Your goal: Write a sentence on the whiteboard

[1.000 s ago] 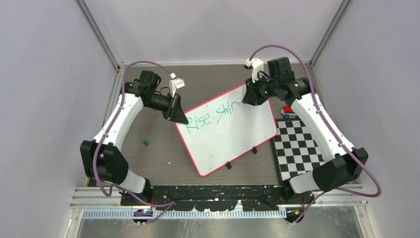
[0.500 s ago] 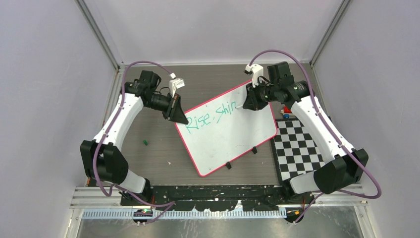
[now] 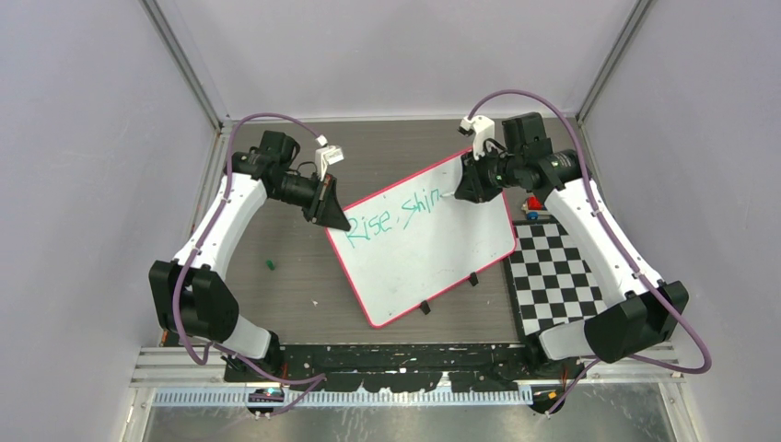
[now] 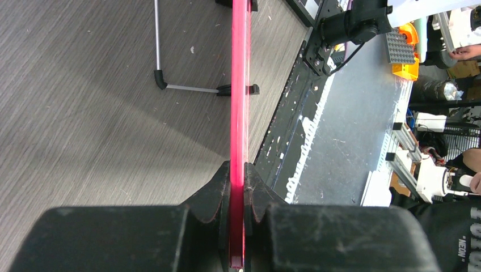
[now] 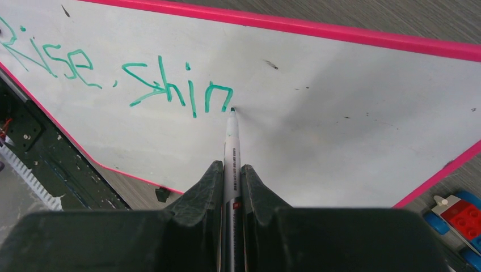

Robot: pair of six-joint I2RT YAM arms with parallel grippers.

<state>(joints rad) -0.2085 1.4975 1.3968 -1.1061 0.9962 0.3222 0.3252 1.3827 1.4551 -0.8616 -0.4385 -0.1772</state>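
The whiteboard (image 3: 433,253) lies tilted on the table, white with a pink-red rim (image 5: 317,25). Teal-green handwriting, the sentence (image 3: 391,214), reads "Rise, shin" (image 5: 170,85). My left gripper (image 3: 333,219) is shut on the board's left corner, its rim (image 4: 239,102) edge-on between the jaws. My right gripper (image 3: 458,191) is shut on a white marker (image 5: 231,153). The marker's tip (image 5: 232,110) hovers just off the board, just right of the last "n".
A black-and-white checkerboard mat (image 3: 557,276) lies right of the board. Red and blue bricks (image 3: 532,204) sit at its far corner, also in the right wrist view (image 5: 456,218). A small green piece (image 3: 270,264) lies on the left. Black clips (image 3: 425,308) line the board's near edge.
The right gripper has moved rightward along the line with the marker, and the "n" of "shin" has been finished. The left arm has not moved.
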